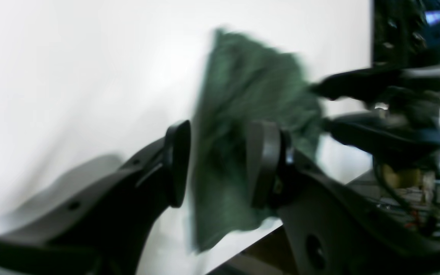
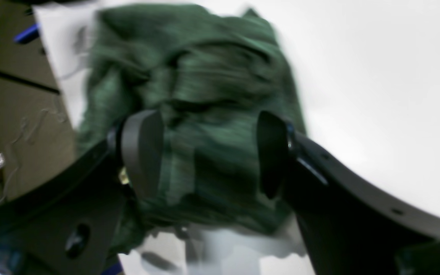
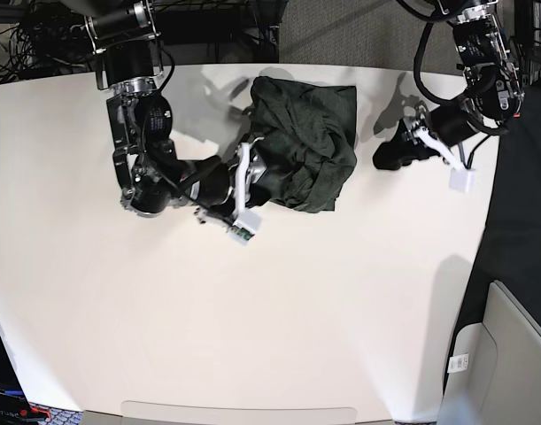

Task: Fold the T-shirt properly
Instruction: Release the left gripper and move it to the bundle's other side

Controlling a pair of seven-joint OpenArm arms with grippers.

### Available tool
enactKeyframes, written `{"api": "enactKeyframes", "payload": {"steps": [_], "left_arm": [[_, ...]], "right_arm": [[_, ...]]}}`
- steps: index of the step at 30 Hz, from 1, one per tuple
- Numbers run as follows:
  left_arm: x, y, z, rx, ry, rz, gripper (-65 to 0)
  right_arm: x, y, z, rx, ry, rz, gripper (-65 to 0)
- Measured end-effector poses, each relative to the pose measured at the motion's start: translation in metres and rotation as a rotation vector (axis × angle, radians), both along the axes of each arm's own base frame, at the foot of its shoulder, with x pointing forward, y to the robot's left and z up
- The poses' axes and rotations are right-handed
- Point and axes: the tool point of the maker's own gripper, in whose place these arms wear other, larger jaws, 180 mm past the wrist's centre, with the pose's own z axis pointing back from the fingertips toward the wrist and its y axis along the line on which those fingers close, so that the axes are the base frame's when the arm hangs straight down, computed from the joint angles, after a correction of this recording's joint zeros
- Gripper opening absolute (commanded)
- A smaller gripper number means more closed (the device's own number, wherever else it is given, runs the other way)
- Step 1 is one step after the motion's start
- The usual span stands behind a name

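Observation:
The dark green T-shirt (image 3: 307, 142) lies bunched in a rough rectangle at the back middle of the white table (image 3: 252, 310). My right gripper (image 3: 259, 170) is at the shirt's left edge, jaws wide open; in its wrist view the wrinkled T-shirt (image 2: 204, 76) fills the space behind the right gripper (image 2: 206, 152). My left gripper (image 3: 382, 159) hovers to the shirt's right, apart from it and open. The blurred left wrist view shows the T-shirt (image 1: 243, 95) beyond the open left gripper (image 1: 220, 164), and the other arm's fingers (image 1: 342, 86) at the cloth's far side.
The table's rim (image 1: 243, 244) runs close behind the shirt, with cables and dark gear (image 3: 252, 18) beyond it. A black cloth (image 3: 518, 221) covers the area right of the table. A pale grey box (image 3: 509, 354) stands at the lower right.

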Motion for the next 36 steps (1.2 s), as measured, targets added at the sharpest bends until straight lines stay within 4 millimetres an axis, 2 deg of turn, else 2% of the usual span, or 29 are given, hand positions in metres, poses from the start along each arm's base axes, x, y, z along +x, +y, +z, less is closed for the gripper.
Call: {"api": "enactKeyframes", "payload": {"steps": [3, 5, 8, 13, 16, 22, 26, 29, 36], "left_arm": [[-0.003, -0.015, 0.008, -0.010, -0.017, -0.051, -40.3], [-0.008, -0.027, 0.008, -0.017, -0.009, -0.089, -40.3], [-0.011, -0.047, 0.010, -0.036, -0.014, -0.144, -40.3], [-0.016, -0.067, 0.008, -0.055, -0.005, -0.206, -41.2], [-0.012, -0.076, 0.017, -0.076, -0.038, -0.201, -44.3], [-0.011, -0.102, 0.026, -0.121, -0.062, -0.257, -44.4], [-0.012, -0.121, 0.030, -0.139, -0.070, -0.314, -44.4], [-0.007, -0.124, 0.036, -0.143, -0.093, -0.321, -44.4], [-0.006, -0.137, 0.040, -0.162, -0.100, -0.348, -44.4]], "right_arm": [[0.003, -0.003, 0.002, 0.004, -0.011, -0.008, -26.7], [0.005, -0.012, -0.003, -0.040, -0.018, -0.016, -30.5], [0.008, -0.027, -0.016, -0.132, -0.027, -0.034, -40.0], [-0.001, -0.022, -0.023, -0.139, -0.011, -0.027, -59.4], [0.001, -0.028, -0.025, -0.158, -0.015, -0.031, -59.9], [0.005, -0.043, -0.040, -0.289, -0.035, -0.056, -59.6], [0.001, -0.038, -0.047, -0.331, -0.035, -0.061, -59.6], [0.001, -0.031, -0.048, -0.322, -0.030, -0.061, -59.6], [-0.001, -0.032, -0.055, -0.322, -0.004, -0.061, -59.6]]}}
